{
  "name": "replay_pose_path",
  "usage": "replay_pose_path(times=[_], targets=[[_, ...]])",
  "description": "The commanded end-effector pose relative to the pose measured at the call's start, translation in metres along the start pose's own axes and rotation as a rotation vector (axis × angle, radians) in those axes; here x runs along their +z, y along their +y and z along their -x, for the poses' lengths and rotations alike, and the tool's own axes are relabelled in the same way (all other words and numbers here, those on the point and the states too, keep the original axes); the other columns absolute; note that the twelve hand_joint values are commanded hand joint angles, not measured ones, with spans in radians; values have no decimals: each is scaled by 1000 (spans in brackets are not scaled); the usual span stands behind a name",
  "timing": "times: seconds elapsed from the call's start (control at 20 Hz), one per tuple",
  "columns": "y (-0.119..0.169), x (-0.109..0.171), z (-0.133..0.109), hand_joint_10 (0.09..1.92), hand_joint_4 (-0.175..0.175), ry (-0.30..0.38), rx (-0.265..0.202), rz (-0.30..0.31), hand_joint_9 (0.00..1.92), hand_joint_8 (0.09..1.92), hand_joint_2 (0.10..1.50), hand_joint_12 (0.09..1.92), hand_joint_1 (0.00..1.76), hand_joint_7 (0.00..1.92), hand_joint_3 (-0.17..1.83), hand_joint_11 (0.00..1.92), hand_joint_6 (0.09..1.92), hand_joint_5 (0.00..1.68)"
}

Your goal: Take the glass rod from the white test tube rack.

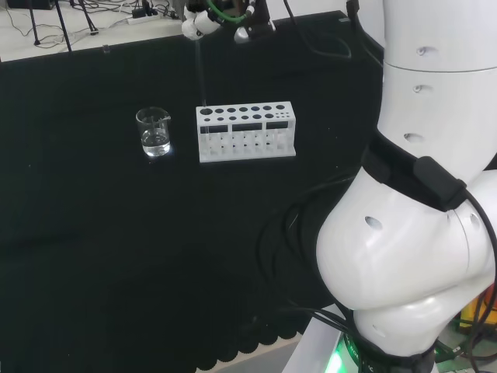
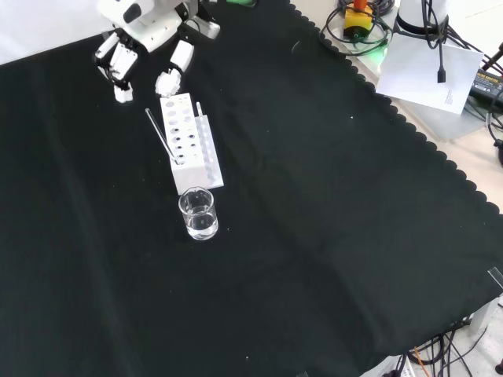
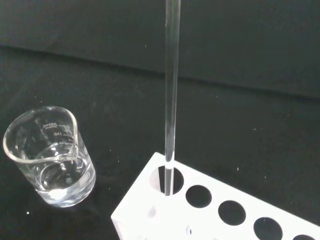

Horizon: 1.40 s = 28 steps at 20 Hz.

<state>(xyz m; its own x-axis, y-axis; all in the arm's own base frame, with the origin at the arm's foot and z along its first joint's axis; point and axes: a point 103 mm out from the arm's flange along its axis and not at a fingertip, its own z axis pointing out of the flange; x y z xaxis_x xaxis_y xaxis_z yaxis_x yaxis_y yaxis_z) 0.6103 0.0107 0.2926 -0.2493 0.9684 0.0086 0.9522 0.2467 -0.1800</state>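
Note:
The white test tube rack [image 1: 247,130] [image 2: 189,141] [image 3: 210,212] lies on the black cloth. The clear glass rod [image 1: 201,74] [image 2: 161,135] [image 3: 171,90] stands in the rack's end hole nearest the beaker, leaning a little. The black and white hand [image 1: 203,21] [image 2: 145,35] hovers over the rod's upper end. Its fingers [image 2: 119,75] hang relaxed and spread, and the thumb [image 2: 171,75] stands apart from them. The rod's tip is just below them, with nothing closed round it. In the wrist view the rod runs up out of the picture.
A small glass beaker [image 1: 154,130] [image 2: 197,214] [image 3: 50,157] holding a little clear liquid stands close to the rack's rod end. The arm's white links [image 1: 419,202] rise at the head view's right. The cloth's scalloped edge [image 2: 440,149] runs along the front view's right.

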Motion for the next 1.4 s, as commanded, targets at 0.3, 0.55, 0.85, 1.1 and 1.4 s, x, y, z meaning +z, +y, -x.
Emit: replay_pose_path(times=[0.3,0.55,0.85,1.1,1.4], targets=[[12,24,6,871,-109,83,-21,-42,629,901,1237,1397,454,540,-175,147,714,302],[21,34,16,871,-108,91,-31,-62,637,902,1239,1400,449,550,-175,141,703,311],[25,48,16,893,-99,85,-40,-97,781,917,1235,1395,476,700,-175,255,763,417],[28,53,7,972,-91,86,-63,-101,928,964,1223,1370,571,856,-175,411,882,515],[29,56,4,1004,-108,46,-67,-103,1130,983,1225,1299,729,1014,-175,691,956,645]])
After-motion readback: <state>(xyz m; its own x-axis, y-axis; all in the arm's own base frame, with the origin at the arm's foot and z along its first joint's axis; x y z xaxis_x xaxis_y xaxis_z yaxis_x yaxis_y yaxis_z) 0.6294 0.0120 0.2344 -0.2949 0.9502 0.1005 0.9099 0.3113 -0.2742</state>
